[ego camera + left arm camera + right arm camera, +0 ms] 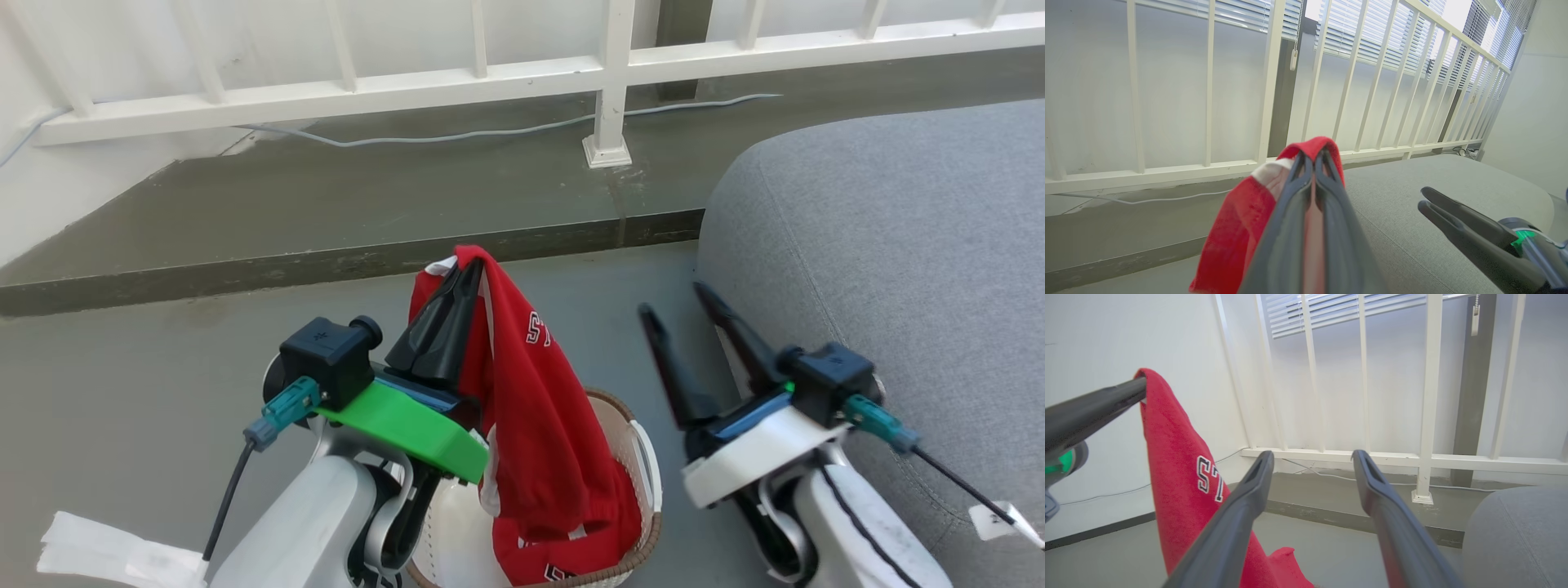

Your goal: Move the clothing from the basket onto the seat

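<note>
The left claw (468,269) pinches the garment (539,408), dangling straight down into the basket (647,457); the seat (898,245) lies rightward, past the gaping, empty right claw (673,297).

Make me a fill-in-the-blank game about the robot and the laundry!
1. The left claw is shut on a garment coloured ____.
2. The right claw is ____ and holds nothing.
3. The garment's bottom end hangs into the basket, whose rim is coloured ____.
4. The grey seat lies on the robot's ____ side.

Missing words: red; open; brown; right.
</note>
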Controlling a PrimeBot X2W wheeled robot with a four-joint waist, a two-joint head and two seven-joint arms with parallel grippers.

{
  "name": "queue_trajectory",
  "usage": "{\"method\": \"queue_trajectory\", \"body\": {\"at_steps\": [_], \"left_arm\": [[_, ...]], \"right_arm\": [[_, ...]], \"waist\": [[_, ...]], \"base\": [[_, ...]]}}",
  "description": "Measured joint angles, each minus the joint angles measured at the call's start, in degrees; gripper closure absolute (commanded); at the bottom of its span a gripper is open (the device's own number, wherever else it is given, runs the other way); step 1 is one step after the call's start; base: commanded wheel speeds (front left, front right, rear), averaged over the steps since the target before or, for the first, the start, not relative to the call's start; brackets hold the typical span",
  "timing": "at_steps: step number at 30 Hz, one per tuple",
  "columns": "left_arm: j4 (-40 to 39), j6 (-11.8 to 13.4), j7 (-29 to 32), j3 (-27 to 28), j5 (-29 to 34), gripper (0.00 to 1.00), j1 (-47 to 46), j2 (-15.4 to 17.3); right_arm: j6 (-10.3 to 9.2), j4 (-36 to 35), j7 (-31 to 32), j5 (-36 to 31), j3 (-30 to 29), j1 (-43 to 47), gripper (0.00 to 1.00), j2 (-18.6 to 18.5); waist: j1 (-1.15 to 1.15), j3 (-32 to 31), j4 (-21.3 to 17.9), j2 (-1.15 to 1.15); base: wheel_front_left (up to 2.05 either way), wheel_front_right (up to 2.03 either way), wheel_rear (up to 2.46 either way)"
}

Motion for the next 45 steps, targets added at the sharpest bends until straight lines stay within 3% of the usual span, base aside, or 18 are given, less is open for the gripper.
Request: {"method": "queue_trajectory", "body": {"at_steps": [12, 26, 27, 28, 42, 44, 45], "left_arm": [[-1.75, 0.16, 1.12, -1.1, 0.32, 1.0, 0.26, 0.15], [-3.81, -0.15, 2.19, -4.32, 1.81, 1.0, 0.24, -1.08], [-3.91, -0.16, 2.19, -4.36, 1.81, 1.0, 0.23, -1.13], [-3.97, -0.19, 2.2, -4.43, 1.81, 1.0, 0.23, -1.18], [-4.57, -0.59, 2.58, -4.57, 1.91, 1.0, 0.21, -1.22], [-4.89, -0.59, 2.5, -4.49, 1.92, 0.25, 0.21, -1.23], [-4.99, -0.59, 2.5, -4.45, 2.05, 0.0, 0.21, -1.22]], "right_arm": [[0.77, -4.49, 4.26, 3.02, 11.91, -0.8, 0.0, 0.24], [1.02, 3.07, 6.86, 3.74, 17.75, -4.28, 0.0, 0.2], [1.02, 3.64, 6.86, 3.92, 17.98, -4.64, 0.29, 0.2], [1.02, 4.17, 6.86, 4.1, 18.2, -5.02, 1.0, 0.2], [1.02, 6.69, 5.22, 7.78, 19.63, -7.94, 1.0, 0.2], [1.02, 6.72, 4.75, 8.25, 19.54, -8.51, 1.0, 0.19], [1.02, 6.71, 4.31, 8.46, 19.31, -8.83, 1.0, 0.2]], "waist": [[0.0, 0.03, 0.55, 0.0], [0.0, 0.42, 1.81, 0.0], [0.0, 0.44, 1.91, 0.0], [0.0, 0.46, 2.01, 0.0], [0.0, 0.64, 2.66, 0.0], [0.0, 0.66, 2.58, 0.0], [0.0, 0.66, 2.53, 0.0]], "base": [[0.0, 0.0, 0.0], [0.0, 0.0, 0.0], [0.0, 0.0, 0.0], [0.0, 0.0, 0.0], [0.0, 0.0, 0.0], [0.0, 0.0, 0.0], [0.0, 0.0, 0.0]]}}
